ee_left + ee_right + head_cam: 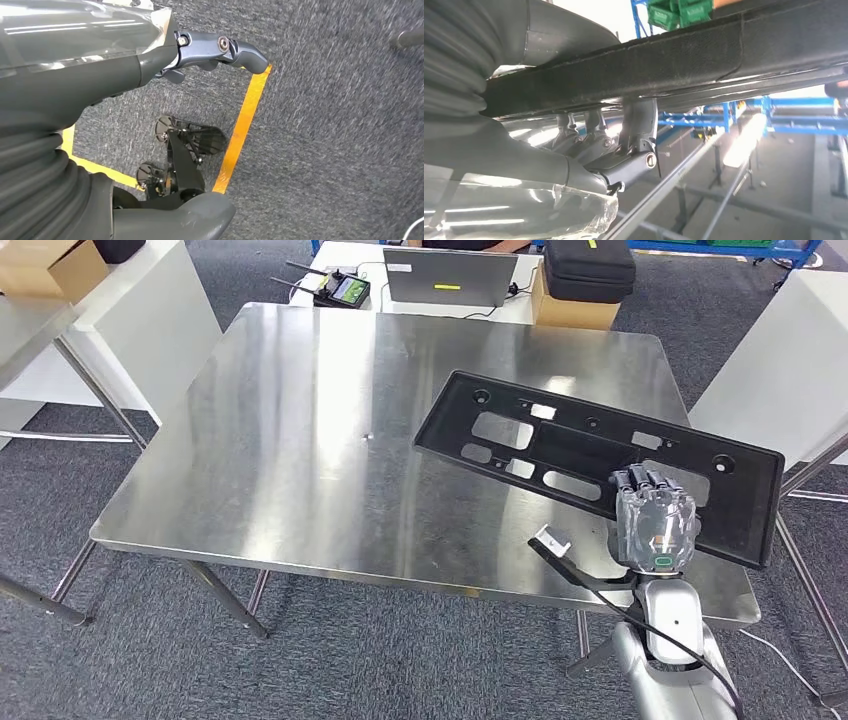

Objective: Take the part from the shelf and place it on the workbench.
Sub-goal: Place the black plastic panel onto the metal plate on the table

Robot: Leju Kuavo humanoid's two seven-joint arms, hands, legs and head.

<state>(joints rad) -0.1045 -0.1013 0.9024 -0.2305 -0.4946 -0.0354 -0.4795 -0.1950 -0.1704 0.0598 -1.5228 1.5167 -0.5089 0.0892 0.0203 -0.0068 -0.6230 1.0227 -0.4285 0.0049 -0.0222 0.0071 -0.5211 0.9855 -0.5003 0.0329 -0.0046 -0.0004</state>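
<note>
From above, the right robot hand (655, 525) grips the near edge of the black part (600, 455), held tilted over the bench (300, 440); the left robot hand (220, 50) hangs over carpet, fingers apart, empty; the right wrist shows fingers (639, 125) under the part (634, 65); next, I'd judge, lower and release.

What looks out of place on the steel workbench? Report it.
The long black plastic panel is held skewed above the steel workbench, its end jutting past the edge, gripped by the right hand.
</note>
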